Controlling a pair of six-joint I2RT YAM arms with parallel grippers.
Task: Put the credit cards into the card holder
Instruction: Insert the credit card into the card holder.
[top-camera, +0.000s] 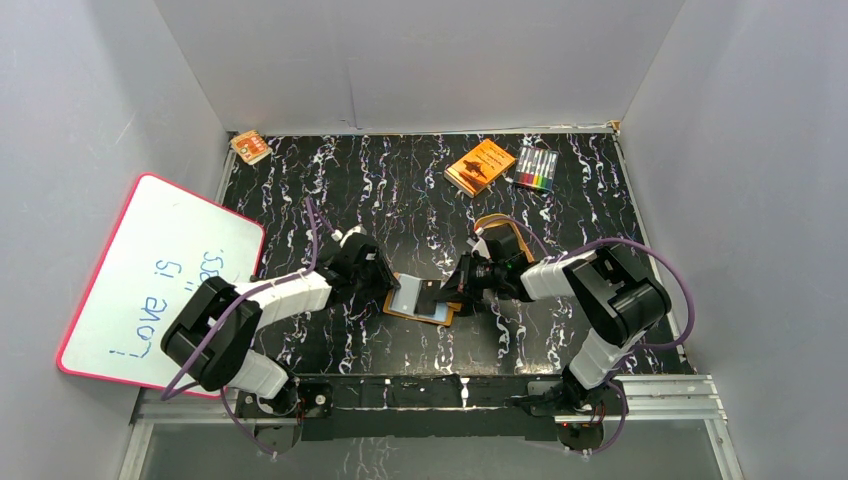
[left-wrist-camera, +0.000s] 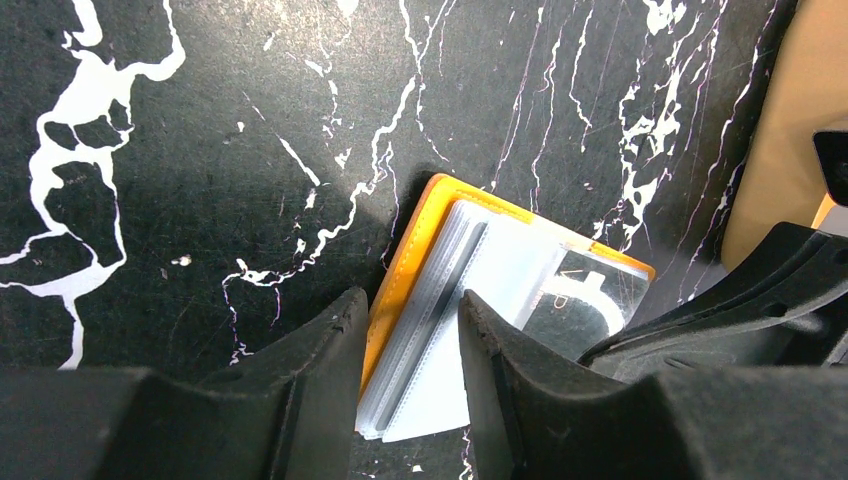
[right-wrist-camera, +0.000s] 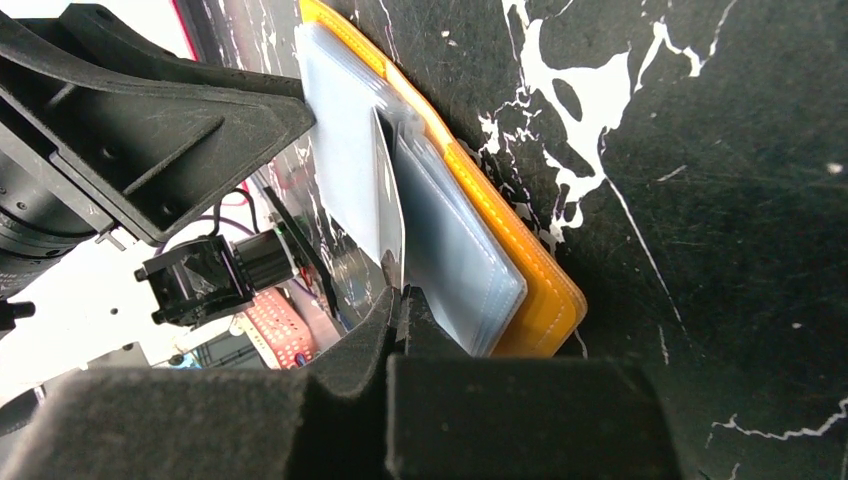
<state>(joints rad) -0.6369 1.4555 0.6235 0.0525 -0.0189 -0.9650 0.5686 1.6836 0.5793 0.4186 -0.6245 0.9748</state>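
Note:
The orange card holder lies open on the black marbled table between my two grippers, its clear inner sleeves facing up. My left gripper is at its left edge. In the left wrist view the fingers stand apart over the holder's orange edge and its sleeves. My right gripper is at its right side and is shut on a thin dark card. The card is held edge-on against the sleeves of the holder. No other cards show.
An orange book and a pack of coloured markers lie at the back right. A small orange pack is at the back left. A whiteboard leans on the left. A tan oval tray sits behind my right gripper.

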